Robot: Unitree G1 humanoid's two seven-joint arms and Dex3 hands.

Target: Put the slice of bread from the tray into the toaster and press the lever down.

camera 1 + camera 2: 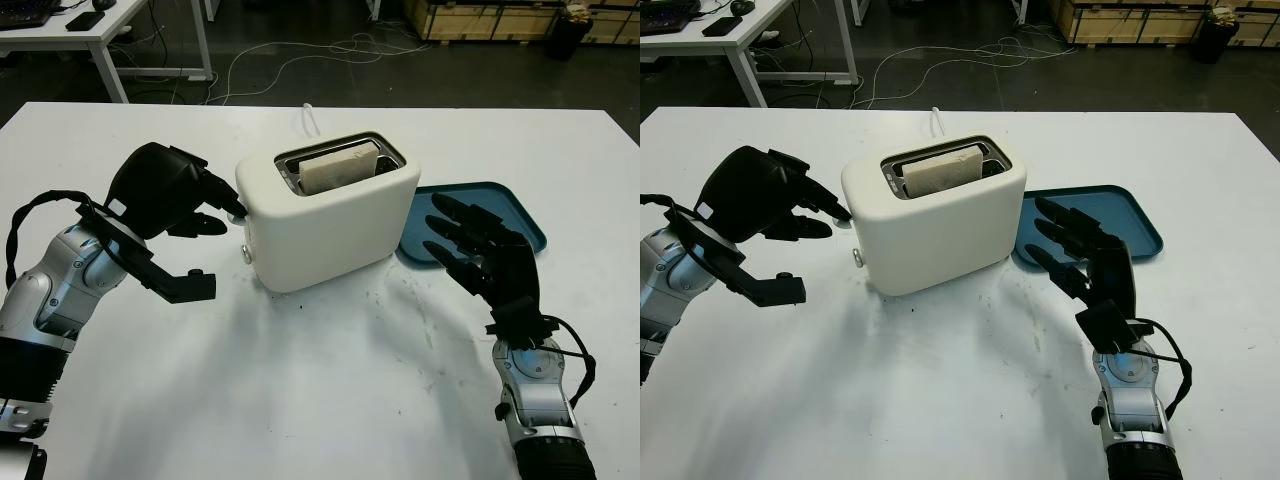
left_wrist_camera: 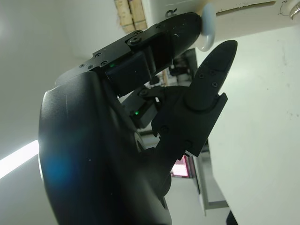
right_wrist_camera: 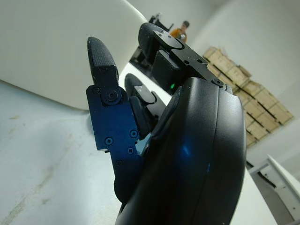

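Tabletop point(image 1: 330, 400), white and scuffed, carries everything, its far edge running in front of a dark floor strewn with cables. Near the middle of the table, toward the far edge, stands the cream toaster point(image 1: 330, 225), turned at an angle so that one narrow end faces the left edge. The slice of bread point(image 1: 338, 166) stands upright in the slot, its top edge well above the slot's rim, the tray beside the toaster no longer holding it. That blue tray point(image 1: 500, 212) lies flat on the toaster's right side, toward the right edge of the table, one corner tucked behind the toaster's base.

The left hand point(image 1: 205, 205) is at the toaster's narrow end, fingers extended and holding nothing; one fingertip point(image 2: 187, 21) lies on top of the pale lever knob point(image 2: 206, 29), while another finger point(image 2: 213, 65) sticks out just beneath it. The lever knob sits high on the end wall. A small round dial point(image 1: 857, 257) shows lower on the same end, near the base.

The right hand point(image 1: 480, 245) hovers over the near edge of the tray, just beside the toaster's long side, open with fingers stretched toward the toaster and gripping nothing.
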